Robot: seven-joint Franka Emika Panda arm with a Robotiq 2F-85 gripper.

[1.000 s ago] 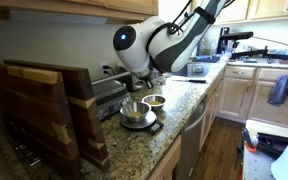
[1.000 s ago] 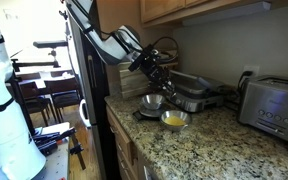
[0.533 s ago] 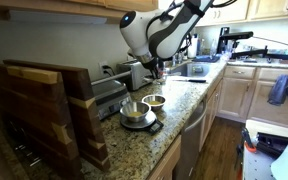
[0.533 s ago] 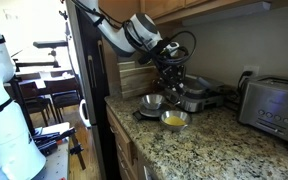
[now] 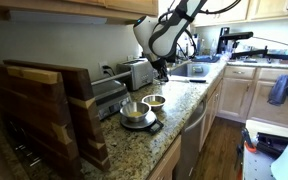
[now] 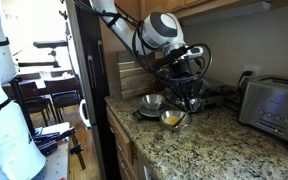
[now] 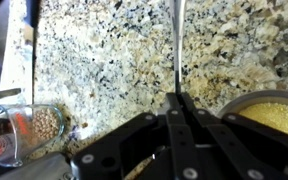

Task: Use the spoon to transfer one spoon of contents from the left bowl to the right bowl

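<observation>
My gripper (image 7: pixel 178 100) is shut on the thin handle of the spoon (image 7: pixel 178 45), which points straight away over the speckled counter; its scoop end is out of view. The right bowl (image 7: pixel 269 112), shallow with yellow contents, lies at the right edge of the wrist view, beside the jaws. In both exterior views the gripper (image 5: pixel 163 71) (image 6: pixel 189 92) hangs above and just beyond the right bowl (image 5: pixel 155 101) (image 6: pixel 173 119). The left bowl (image 5: pixel 133 111) (image 6: pixel 152 101), deep shiny steel, stands next to it on a dark flat base.
A glass jar (image 7: pixel 24 130) holding small grains lies on the granite counter (image 7: pixel 94 60). Wooden cutting boards (image 5: pixel 44 110) stand at one end, a toaster (image 6: pixel 274 105) and a metal grill press (image 6: pixel 199 92) at the back. The counter's front edge (image 5: pixel 189 115) drops to the floor.
The arm has swung from over the left bowl across to beyond the right bowl, sinking a little, with the spoon still held.
</observation>
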